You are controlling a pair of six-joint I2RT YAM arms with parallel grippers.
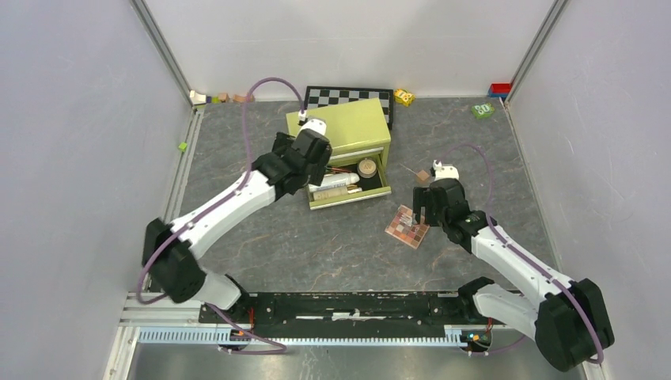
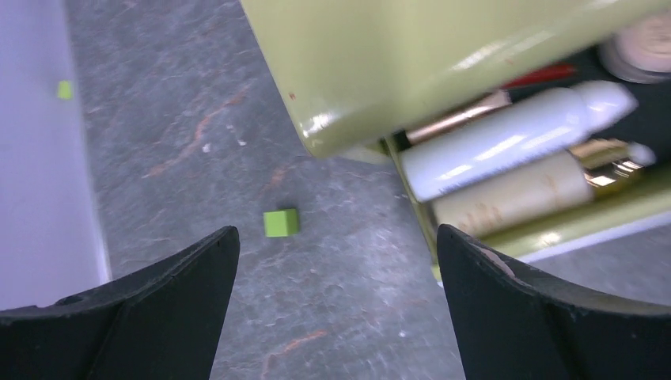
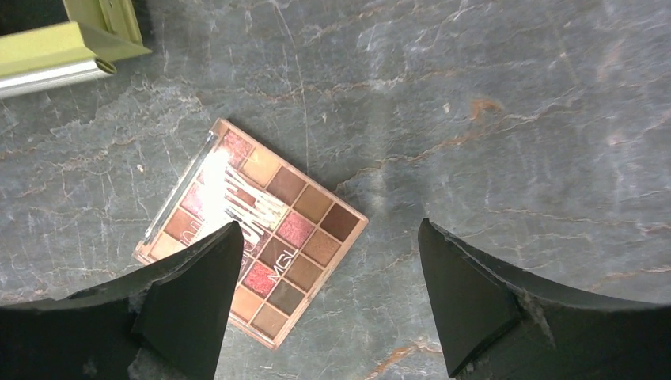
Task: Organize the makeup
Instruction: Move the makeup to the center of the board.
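Note:
An olive-green drawer box (image 1: 346,127) stands mid-table with its drawer (image 1: 352,196) pulled out. In the drawer lie a white bottle (image 2: 514,134), a beige gold-capped bottle (image 2: 530,190), a bronze tube (image 2: 459,119), a red pencil (image 2: 542,75) and a round compact (image 1: 366,167). My left gripper (image 2: 336,237) hangs open over bare table beside the drawer's left end, holding nothing. The square eyeshadow palette (image 3: 261,237) lies flat on the table right of the drawer. My right gripper (image 3: 328,229) is open above the palette's right edge, its left finger (image 3: 198,285) over the palette.
A small green cube (image 2: 281,222) lies by the left gripper. A wooden cube (image 1: 423,175) sits near the right wrist. A chequered board (image 1: 348,96) leans behind the box. Small blocks (image 1: 217,98) and toys (image 1: 483,110) line the back wall; another green cube (image 1: 182,146) is far left.

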